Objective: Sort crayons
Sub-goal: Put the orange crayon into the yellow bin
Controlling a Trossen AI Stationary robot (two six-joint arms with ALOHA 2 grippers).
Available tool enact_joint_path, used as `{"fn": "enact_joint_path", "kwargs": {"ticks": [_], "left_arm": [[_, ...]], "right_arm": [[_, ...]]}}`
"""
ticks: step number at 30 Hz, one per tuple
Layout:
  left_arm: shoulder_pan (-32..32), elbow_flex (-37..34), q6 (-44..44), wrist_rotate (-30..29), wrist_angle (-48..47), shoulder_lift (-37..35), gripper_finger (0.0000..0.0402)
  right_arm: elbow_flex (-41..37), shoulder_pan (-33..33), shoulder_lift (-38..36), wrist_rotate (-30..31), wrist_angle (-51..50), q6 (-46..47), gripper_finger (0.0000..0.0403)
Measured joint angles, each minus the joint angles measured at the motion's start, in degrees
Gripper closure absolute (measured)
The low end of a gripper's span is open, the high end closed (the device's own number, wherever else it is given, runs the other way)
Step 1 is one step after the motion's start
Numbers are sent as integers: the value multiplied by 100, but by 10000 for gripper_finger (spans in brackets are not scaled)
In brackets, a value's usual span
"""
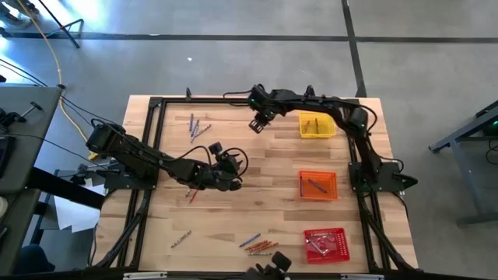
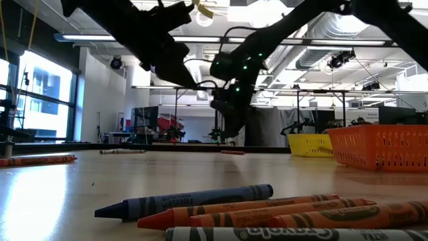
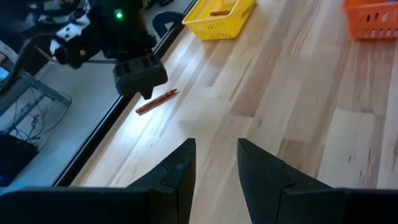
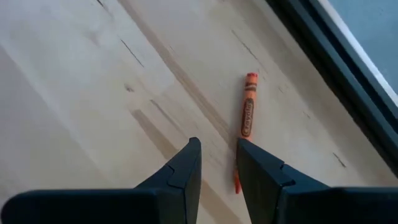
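Right claw (image 4: 217, 165) slightly parted, empty, above orange crayon (image 4: 249, 106), left claw (image 3: 214, 165) likewise

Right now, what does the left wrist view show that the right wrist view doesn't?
Only the left wrist view shows the yellow tray with a crayon inside, a corner of the orange tray, and the right gripper hovering over the table. Only the right wrist view shows that gripper's own fingers, slightly parted, close above the table. Both share the orange crayon lying beside the table's dark edge rail.
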Motion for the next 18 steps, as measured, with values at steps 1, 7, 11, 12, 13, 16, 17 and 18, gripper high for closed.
{"fn": "enact_joint_path", "kwargs": {"ticks": [1,7,11,12,13,16,17,18], "left_arm": [[0,0,-22,0,-24,0,298],[0,0,-82,1,-217,0,298],[0,0,-82,2,-290,0,298],[0,0,-77,2,-292,0,298],[0,0,-71,2,-304,0,298],[0,0,-32,0,-322,0,298],[2,0,-32,0,-331,0,298],[2,0,-28,0,-333,0,298]], "right_arm": [[165,-13,106,-1,-104,-34,309],[826,-195,604,-13,-691,-303,309],[914,-362,698,-168,-823,-433,309],[914,-401,712,-207,-815,-434,309],[914,-448,728,-314,-804,-436,309],[914,-581,736,-743,-787,-461,309],[914,-612,734,-829,-766,-496,309],[914,-638,734,-865,-770,-535,309]]}}
